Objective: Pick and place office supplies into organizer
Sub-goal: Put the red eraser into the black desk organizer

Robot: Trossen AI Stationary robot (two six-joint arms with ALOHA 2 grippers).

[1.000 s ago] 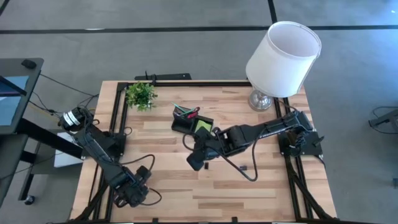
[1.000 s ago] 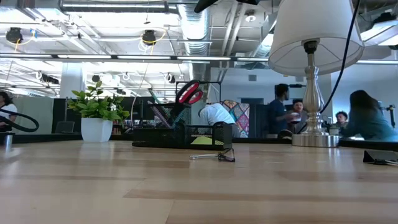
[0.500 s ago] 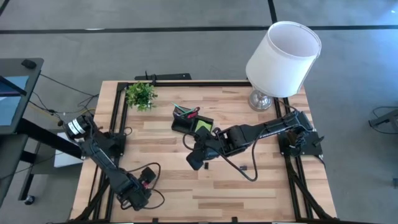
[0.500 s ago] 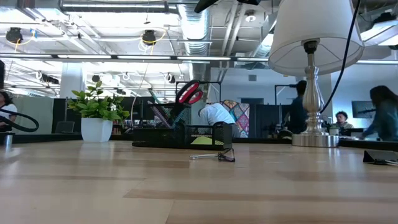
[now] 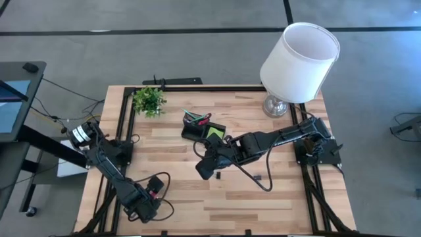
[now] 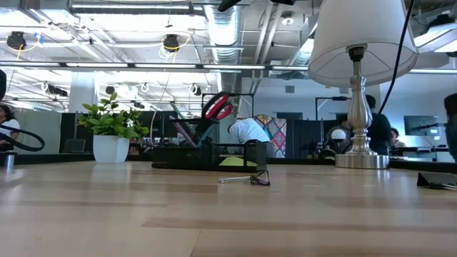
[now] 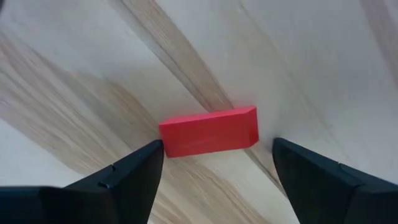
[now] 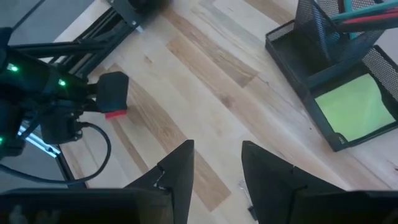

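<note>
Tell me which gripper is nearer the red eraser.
Left. The left gripper hangs open right over the red eraser; the right gripper hovers mid-table, well away.

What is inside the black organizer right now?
The organizer holds a lime-green sticky-note pad in its low section, with red-handled scissors and pens upright in the tall mesh compartment. That compartment's bottom is hidden.

Desk [image 5: 217,197]: pale wood planks, satin finish. Red eraser [image 7: 208,132]: smooth, matt. Organizer [image 8: 314,34]: black wire mesh.
</note>
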